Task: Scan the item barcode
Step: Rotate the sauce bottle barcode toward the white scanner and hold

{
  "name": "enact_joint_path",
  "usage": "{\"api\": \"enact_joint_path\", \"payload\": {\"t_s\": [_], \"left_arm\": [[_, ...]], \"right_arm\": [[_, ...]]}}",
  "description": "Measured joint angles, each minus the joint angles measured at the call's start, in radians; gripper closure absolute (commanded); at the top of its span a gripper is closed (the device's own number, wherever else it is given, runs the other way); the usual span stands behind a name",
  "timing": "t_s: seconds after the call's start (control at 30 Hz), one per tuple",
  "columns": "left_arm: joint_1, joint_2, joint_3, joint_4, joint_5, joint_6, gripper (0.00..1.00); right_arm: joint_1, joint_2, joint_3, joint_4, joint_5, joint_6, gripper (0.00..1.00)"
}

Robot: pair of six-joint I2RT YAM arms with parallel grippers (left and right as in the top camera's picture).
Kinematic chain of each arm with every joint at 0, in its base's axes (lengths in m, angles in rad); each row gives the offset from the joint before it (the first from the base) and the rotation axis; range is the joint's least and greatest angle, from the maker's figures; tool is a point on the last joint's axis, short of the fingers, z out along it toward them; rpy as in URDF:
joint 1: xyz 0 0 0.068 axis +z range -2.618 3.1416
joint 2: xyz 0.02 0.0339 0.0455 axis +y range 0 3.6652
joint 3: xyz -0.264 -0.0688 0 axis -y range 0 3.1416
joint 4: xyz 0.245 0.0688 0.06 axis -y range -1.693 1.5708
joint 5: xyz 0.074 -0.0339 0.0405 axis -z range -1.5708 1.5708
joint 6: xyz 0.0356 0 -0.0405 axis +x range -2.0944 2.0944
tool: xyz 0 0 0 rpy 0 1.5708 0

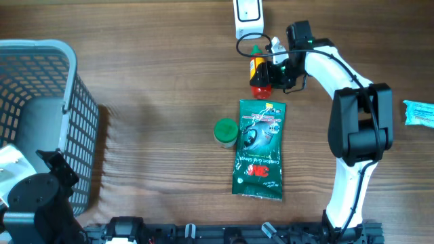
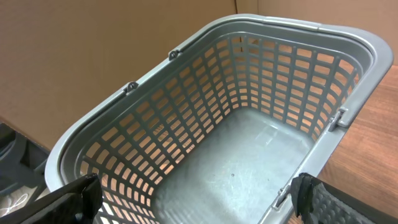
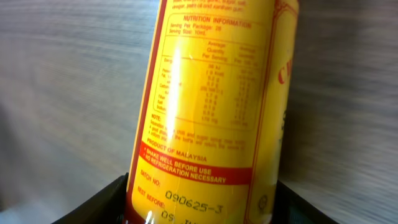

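A yellow sauce bottle with a red label band and green cap lies on the wooden table at the back, just below the white barcode scanner. My right gripper is part open around the bottle from the right. In the right wrist view the bottle fills the frame, with its nutrition panel and batch date facing the camera and no barcode showing. My right gripper has a dark finger at each side. My left gripper hangs open over the grey basket, holding nothing.
A green 3M pouch lies mid-table with a round green lid at its left. The grey basket stands at the left edge. A blue packet sits at the far right. A black cable loops by the scanner.
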Motion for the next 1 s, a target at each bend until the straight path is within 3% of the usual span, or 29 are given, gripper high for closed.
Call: {"api": "enact_joint_path", "payload": {"t_s": [0.1, 0.2, 0.4, 0.5, 0.67, 0.8, 1.0], "left_arm": [[0.0, 0.0, 0.0, 0.0, 0.0, 0.0, 0.0], [0.0, 0.0, 0.0, 0.0, 0.0, 0.0, 0.0], [0.0, 0.0, 0.0, 0.0, 0.0, 0.0, 0.0], [0.0, 0.0, 0.0, 0.0, 0.0, 0.0, 0.0], [0.0, 0.0, 0.0, 0.0, 0.0, 0.0, 0.0], [0.0, 0.0, 0.0, 0.0, 0.0, 0.0, 0.0], [0.0, 0.0, 0.0, 0.001, 0.0, 0.0, 0.0]], "right_arm": [[0.018, 0.0, 0.047, -0.036, 0.074, -0.003, 0.37], [0.094, 0.0, 0.053, -0.074, 0.175, -0.013, 0.27], [0.221, 0.006, 0.057, -0.091, 0.39, -0.014, 0.31], [0.217, 0.02, 0.057, -0.105, 0.486, 0.024, 0.24], [0.212, 0.02, 0.057, -0.1, 0.421, 0.018, 0.43], [0.21, 0.02, 0.061, -0.117, 0.402, -0.005, 0.5], [0.151, 0.038, 0.27, -0.346, 0.336, -0.131, 0.61]]}}
